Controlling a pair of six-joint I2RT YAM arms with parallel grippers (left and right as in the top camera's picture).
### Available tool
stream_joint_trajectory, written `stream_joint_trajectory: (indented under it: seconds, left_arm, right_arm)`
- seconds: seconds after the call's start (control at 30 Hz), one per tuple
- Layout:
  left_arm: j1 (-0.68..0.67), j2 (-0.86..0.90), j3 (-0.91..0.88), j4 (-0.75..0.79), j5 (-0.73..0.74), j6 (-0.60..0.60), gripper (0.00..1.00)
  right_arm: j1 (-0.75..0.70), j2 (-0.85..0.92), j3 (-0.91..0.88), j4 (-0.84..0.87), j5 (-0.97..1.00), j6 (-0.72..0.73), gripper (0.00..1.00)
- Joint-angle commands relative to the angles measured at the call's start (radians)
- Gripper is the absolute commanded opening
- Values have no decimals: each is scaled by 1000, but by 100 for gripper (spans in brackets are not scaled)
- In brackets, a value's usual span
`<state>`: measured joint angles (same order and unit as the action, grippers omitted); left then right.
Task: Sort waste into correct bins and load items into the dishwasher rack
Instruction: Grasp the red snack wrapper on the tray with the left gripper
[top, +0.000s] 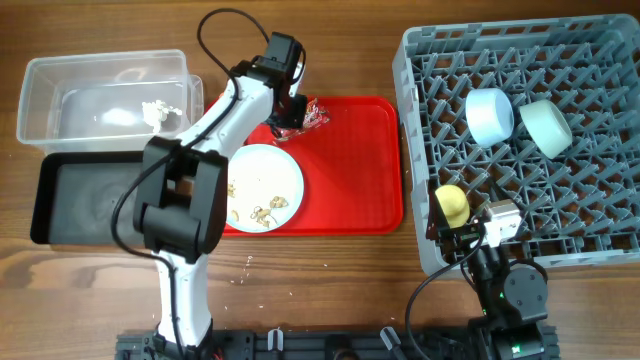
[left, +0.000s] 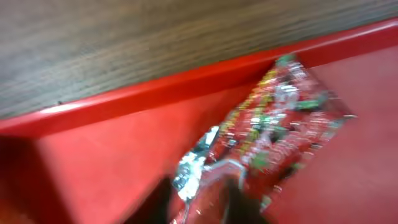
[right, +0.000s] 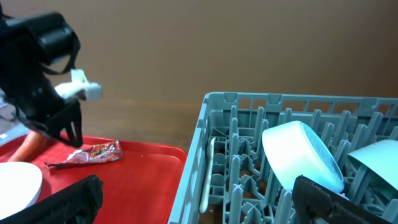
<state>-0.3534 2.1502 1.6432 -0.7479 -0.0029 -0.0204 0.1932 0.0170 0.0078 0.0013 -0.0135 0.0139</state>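
The crinkled red-and-white snack wrapper (top: 308, 113) lies at the back of the red tray (top: 350, 170). It also shows in the left wrist view (left: 273, 124) and the right wrist view (right: 87, 154). My left gripper (top: 289, 110) is open, with a finger on either side of the wrapper's near end (left: 202, 199). An orange carrot (right: 28, 146) lies beside it. A white plate (top: 262, 185) holds beige food scraps (top: 262, 213). A white tissue (top: 155, 110) lies in the clear tub (top: 60, 75). My right gripper (top: 478, 228) is open and empty over the grey rack's (top: 590, 250) front left corner.
The black tray (top: 50, 200) sits in front of the clear tub. The rack holds a light blue bowl (top: 490, 115), a pale green bowl (top: 545, 127), a yellow-green cup (top: 452, 203) and a white spoon (right: 207, 174). A few crumbs (top: 245, 268) lie on the table.
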Motion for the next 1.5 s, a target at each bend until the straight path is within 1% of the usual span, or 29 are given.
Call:
stream_joint_trajectory:
  seconds: [0.0, 0.07, 0.1, 0.13, 0.27, 0.4, 0.47, 0.5, 0.53, 0.57, 0.6, 0.63, 0.67, 0.77, 0.87, 0.93, 0.97, 1.0, 1.03, 1.07, 1.13, 1.23, 1.27, 1.33, 1.4, 1.47]
  left_arm:
    - [-31, -64, 24, -15, 58, 47, 65]
    - [-42, -46, 12, -10, 56, 48, 69]
    - [-47, -26, 11, -3, 51, 67, 74]
    - [-48, -8, 11, 5, 48, 69, 75]
    - [-48, 59, 11, 13, 47, 74, 73]
    - [-48, 72, 11, 38, 47, 73, 71]
    - [-48, 72, 11, 41, 47, 73, 58]
    - [-48, 72, 11, 38, 47, 73, 47]
    - [-48, 72, 11, 37, 47, 72, 32]
    - [-48, 72, 11, 37, 47, 73, 22]
    - [-48, 72, 11, 37, 47, 72, 8]
    - [-48, 71, 12, 37, 47, 66, 4]
    - [-48, 67, 14, 34, 47, 63, 4]
    - [-39, 15, 59, 8, 34, -35, 4]
    - [3, -106, 120, -20, 32, -171, 4]
    - [40, -182, 122, -24, 76, -193, 4]
    - [51, -202, 122, -34, 126, -170, 8]
    - [55, -208, 122, -48, 175, -124, 18]
    - [53, -207, 122, -80, 207, -68, 26]
    - [44, -196, 121, -111, 208, -30, 29]
    - [7, -154, 101, -164, 204, 72, 42]
    - [-37, -103, 60, -159, 163, 135, 54]
    - [-53, -76, 49, -159, 149, 154, 57]
    - [-76, -31, 43, -160, 108, 171, 60]
    - [-87, 6, 43, -155, 62, 171, 60]
    - [-87, 36, 43, -145, 49, 171, 60]
  right_arm:
    - [-4, -12, -3, 6, 13, 13, 100]
    - [-4, -12, -3, 6, 13, 13, 100]
    - [-4, -12, -3, 6, 13, 13, 100]
    - [-4, -12, -3, 6, 13, 13, 100]
    - [-4, -12, -3, 6, 13, 13, 100]
    - [-4, -12, -3, 6, 13, 13, 100]
    - [-4, -12, -3, 6, 13, 13, 100]
    - [-4, -12, -3, 6, 13, 13, 100]
    - [-4, -12, -3, 6, 13, 13, 100]
    - [-4, -12, -3, 6, 13, 13, 100]
    - [-4, -12, -3, 6, 13, 13, 100]
    - [-4, -12, -3, 6, 13, 13, 100]
    - [-4, -12, -3, 6, 13, 13, 100]
    - [-4, -12, -3, 6, 13, 13, 100]
    - [-4, -12, -3, 6, 13, 13, 100]
    - [-4, -12, -3, 6, 13, 13, 100]
    - [-4, -12, -3, 6, 13, 13, 100]
    - [-4, -12, -3, 6, 13, 13, 100]
    - [-4, -12, -3, 6, 13, 13, 100]
    - [-4, -12, -3, 6, 13, 13, 100]
    - [-4, -12, -3, 6, 13, 13, 100]
    - [-4, -12, -3, 6, 13, 13, 100]
    - [-4, -12, -3, 6, 13, 13, 100]
    - [-4, -12, -3, 6, 13, 13, 100]
    - [-4, -12, -3, 6, 13, 13, 100]
    - [-4, -12, -3, 6, 13, 13, 100]
